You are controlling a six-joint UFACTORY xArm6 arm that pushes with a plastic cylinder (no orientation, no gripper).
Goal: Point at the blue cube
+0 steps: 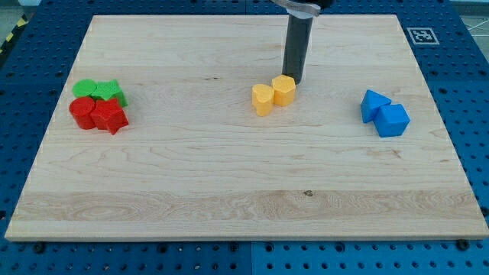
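Note:
The blue cube (393, 120) lies on the wooden board at the view's right. A second blue block (373, 105), wedge-like, touches it on its upper left. My tip (295, 79) rests on the board near the view's top centre, right behind the yellow hexagonal block (283, 90). The tip is well to the left of the blue cube, about a fifth of the board's width away.
A yellow heart-shaped block (263, 99) touches the yellow hexagonal one on its left. At the view's left sit two green blocks (99, 90) and two red blocks (98, 114) in a tight cluster. The wooden board (229, 183) lies on a blue perforated table.

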